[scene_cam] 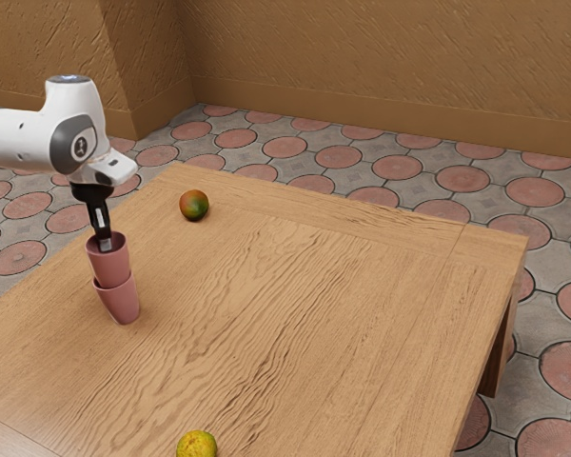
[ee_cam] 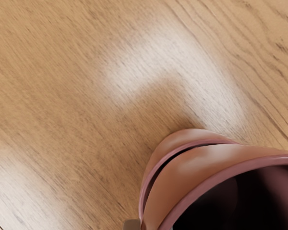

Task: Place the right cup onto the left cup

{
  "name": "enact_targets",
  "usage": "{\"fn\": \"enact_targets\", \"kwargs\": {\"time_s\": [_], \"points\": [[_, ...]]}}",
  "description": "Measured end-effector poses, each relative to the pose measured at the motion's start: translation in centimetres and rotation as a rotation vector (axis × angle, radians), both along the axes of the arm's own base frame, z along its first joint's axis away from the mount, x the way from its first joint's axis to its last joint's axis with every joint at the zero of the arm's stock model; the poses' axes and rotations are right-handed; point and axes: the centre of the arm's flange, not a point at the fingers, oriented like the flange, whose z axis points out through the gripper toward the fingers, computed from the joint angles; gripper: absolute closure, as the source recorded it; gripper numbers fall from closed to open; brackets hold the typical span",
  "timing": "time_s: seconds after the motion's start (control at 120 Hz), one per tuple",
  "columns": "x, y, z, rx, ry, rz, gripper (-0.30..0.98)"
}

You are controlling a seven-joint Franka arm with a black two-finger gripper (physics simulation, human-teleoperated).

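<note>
Wooden table point(scene_cam: 314, 286): upper cup point(scene_cam: 112, 268) is being clasped by gripper point(scene_cam: 105, 245), partly nested in lower cup point(scene_cam: 123, 305); release is being awaited.

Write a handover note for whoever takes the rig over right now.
End effector: at the upper cup's mouth, reaching in at the rim; whether it is gripping, I can't tell.
Cups: the upper pink cup sits over the lower pink cup, its base inside the lower one's mouth. The lower cup is on the table.
Done: one cup is on the other.
Left: probably check that the upper cup is fully seated, make sure of a release, then lift clear without tipping the stack.
</note>
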Motion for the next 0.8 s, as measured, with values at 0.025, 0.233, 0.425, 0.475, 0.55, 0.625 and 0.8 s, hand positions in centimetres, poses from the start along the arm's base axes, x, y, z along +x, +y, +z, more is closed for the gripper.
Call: {"fn": "enact_targets", "kwargs": {"time_s": [0.025,0.233,0.425,0.475,0.55,0.625,0.8], "points": [[0.0,0.0,0.0,0.000,0.000,-0.001,0.79],[0.1,-0.3,0.2,-0.002,-0.003,-0.004,0.46],[0.7,-1.3,3.0,0.000,-0.039,-0.020,0.19],[1.0,-1.9,4.1,-0.003,-0.050,-0.027,0.15],[1.5,-3.0,6.0,-0.008,-0.062,-0.041,0.10],[2.0,-4.5,8.2,-0.010,-0.072,-0.066,0.07],[2.4,-9.4,13.1,-0.009,-0.090,-0.140,0.03]]}}
